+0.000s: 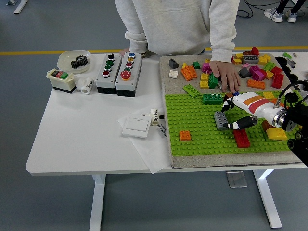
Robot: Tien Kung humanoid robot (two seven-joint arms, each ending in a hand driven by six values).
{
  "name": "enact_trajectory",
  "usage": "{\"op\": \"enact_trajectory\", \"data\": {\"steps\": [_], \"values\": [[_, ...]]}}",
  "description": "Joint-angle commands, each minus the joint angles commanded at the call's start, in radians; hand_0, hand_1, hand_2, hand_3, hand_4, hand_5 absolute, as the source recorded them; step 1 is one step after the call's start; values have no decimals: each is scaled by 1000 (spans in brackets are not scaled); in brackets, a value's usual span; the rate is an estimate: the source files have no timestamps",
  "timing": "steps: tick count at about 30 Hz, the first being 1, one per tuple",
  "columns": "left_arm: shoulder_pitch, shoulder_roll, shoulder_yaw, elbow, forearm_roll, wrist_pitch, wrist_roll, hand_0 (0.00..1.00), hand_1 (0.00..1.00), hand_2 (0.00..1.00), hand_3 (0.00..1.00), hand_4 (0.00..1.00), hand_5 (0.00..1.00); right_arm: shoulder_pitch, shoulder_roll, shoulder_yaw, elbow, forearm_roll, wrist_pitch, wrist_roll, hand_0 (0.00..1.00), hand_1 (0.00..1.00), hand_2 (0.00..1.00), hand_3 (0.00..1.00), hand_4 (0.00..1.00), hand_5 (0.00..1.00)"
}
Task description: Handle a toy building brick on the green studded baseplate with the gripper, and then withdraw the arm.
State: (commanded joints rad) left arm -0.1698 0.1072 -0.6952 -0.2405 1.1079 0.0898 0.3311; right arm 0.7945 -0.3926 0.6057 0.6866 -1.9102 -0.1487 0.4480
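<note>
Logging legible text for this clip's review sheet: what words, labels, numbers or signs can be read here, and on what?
None can be read.
Small white cylinder by the wall switch: dark marks, too small to read.
White sheet near the baseplate: a printed strip, blurred.
Button boxes: coloured buttons only, no legible labels.

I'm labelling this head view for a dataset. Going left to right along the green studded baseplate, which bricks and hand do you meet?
Orange brick → grey brick → right hand, fingers spread beside the grey brick → red brick → yellow brick.
</note>
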Motion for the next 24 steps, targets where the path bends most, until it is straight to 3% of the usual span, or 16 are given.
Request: {"op": "enact_trajectory", "data": {"steps": [3, 4, 9, 10, 17, 24], "values": [[0, 0, 0, 0, -1, 0, -1, 741, 733, 741, 601, 670, 603, -4, -8, 14, 15, -31, 18, -1, 605, 577, 583, 579, 828, 428], [0, 0, 0, 0, 0, 0, -1, 739, 734, 743, 600, 670, 604, -4, -10, 17, 19, -43, 21, 1, 686, 615, 679, 773, 938, 406], [0, -1, 0, 0, 1, -1, 0, 739, 734, 743, 600, 670, 604, -8, -17, 32, 34, -76, 16, 19, 686, 615, 679, 773, 938, 406], [0, -1, -1, 0, 1, -1, 0, 739, 734, 743, 600, 670, 606, -7, -19, 34, 39, -81, 15, 21, 754, 686, 773, 878, 998, 413], [-2, 1, 2, 0, -1, -2, -1, 738, 733, 742, 600, 669, 604, 5, -24, 40, 52, -93, 14, 20, 761, 698, 778, 881, 998, 413], [-5, 3, 5, -1, -2, -3, 0, 738, 732, 741, 600, 669, 604, 42, -10, -22, 39, -129, 56, -12, 764, 699, 766, 864, 998, 417]]}}
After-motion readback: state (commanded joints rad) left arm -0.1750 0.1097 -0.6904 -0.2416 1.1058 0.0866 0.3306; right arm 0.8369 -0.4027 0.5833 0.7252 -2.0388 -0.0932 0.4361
